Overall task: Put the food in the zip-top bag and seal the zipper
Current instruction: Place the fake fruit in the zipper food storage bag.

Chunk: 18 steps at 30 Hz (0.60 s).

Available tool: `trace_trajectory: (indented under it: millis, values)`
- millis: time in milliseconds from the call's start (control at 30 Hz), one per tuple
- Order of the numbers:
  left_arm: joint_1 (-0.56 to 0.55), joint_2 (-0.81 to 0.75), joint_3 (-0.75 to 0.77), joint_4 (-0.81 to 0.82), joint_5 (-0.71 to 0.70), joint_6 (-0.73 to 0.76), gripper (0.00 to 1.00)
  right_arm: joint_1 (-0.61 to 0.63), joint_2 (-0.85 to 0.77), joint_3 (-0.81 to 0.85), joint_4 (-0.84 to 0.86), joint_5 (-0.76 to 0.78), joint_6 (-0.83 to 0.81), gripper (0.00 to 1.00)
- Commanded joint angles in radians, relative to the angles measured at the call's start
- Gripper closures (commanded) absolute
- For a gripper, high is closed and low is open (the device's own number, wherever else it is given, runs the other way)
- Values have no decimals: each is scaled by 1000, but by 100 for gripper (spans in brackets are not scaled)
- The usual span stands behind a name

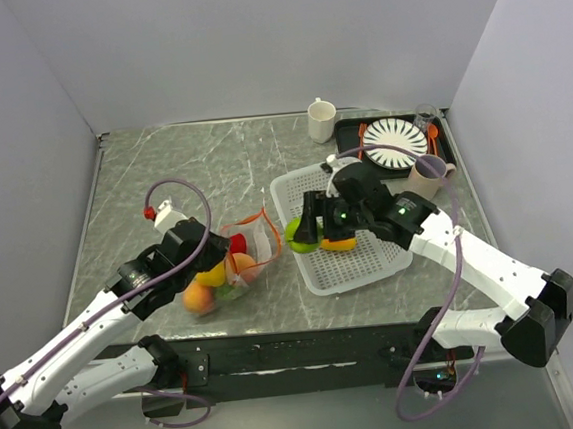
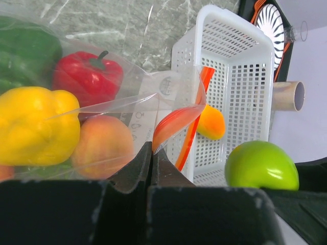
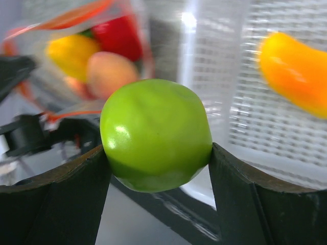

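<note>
Left arm reaches toward 2 o'clock, its end effector (image 2: 152, 168) pinched tight on the zip-top bag (image 2: 134, 104). Right arm stretches toward 10 o'clock, its end effector (image 3: 158, 171) clamping the green apple (image 3: 153, 127).

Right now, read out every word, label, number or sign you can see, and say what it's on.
No text reads clearly.
zip-top bag: a small round mark and lines of fine print on its pale patch, too small and creased to read.
basket, plate, mug: no writing visible.

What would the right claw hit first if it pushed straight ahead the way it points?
Likely the mouth of the clear plastic bag pinched by the left claw; the right claw's round green toy apple would touch first. Depth unclear.
</note>
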Motion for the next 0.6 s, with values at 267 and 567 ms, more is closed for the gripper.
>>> trace_trajectory:
  millis: [267,567]
  values:
    - [3,-6,2,66,32,7,99,171,292,212,244,-38,63,87]
    - [3,-12,80,50,52,55,99,213,334,197,198,68,30,22]
